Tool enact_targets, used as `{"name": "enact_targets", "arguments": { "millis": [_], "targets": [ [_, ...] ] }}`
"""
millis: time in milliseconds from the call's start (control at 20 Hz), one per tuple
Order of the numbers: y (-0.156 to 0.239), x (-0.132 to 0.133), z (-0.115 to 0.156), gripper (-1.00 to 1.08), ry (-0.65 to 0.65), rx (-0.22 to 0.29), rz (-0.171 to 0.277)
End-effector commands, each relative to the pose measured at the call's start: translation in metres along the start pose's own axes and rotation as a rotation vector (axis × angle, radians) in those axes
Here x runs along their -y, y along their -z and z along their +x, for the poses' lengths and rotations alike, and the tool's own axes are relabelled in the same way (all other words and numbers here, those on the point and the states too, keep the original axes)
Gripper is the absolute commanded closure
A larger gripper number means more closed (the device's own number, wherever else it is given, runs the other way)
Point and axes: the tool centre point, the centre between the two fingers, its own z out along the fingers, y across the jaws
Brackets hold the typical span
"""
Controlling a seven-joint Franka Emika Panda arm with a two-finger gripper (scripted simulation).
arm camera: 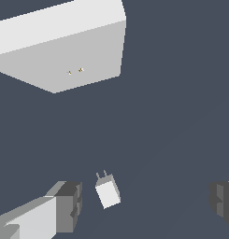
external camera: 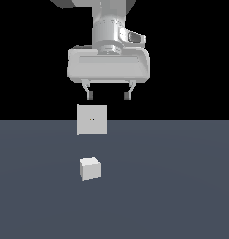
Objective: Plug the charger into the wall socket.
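Note:
The charger [external camera: 90, 168] is a small off-white cube lying on the grey floor. In the wrist view it [arm camera: 108, 192] shows two thin prongs pointing toward the socket. The wall socket [external camera: 91, 119] is an upright white square plate with two tiny dots at its centre, standing behind the charger; it also shows in the wrist view [arm camera: 69, 51]. My gripper [external camera: 109, 95] hangs open and empty high above both, a little toward the exterior view's right. In the wrist view the charger lies between the spread fingers [arm camera: 69, 205], nearer one of them.
The grey floor [external camera: 181, 186] spreads flat all round. Nothing else stands on it. The background above the floor's far edge is black.

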Motion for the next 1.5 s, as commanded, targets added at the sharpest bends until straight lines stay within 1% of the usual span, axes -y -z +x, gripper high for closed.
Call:
{"name": "enact_targets", "arguments": {
  "millis": [0, 300, 650, 900, 1450],
  "targets": [
    [0.000, 0.000, 0.000, -0.92, 0.000, 0.000, 0.000],
    [-0.003, 0.002, -0.003, -0.92, 0.013, -0.009, 0.001],
    [-0.013, 0.007, -0.014, -0.92, 0.060, -0.043, 0.006],
    [-0.026, 0.012, -0.027, -0.92, 0.115, -0.082, 0.011],
    [-0.062, 0.024, -0.059, -0.92, 0.263, -0.187, 0.026]
  ]
}}
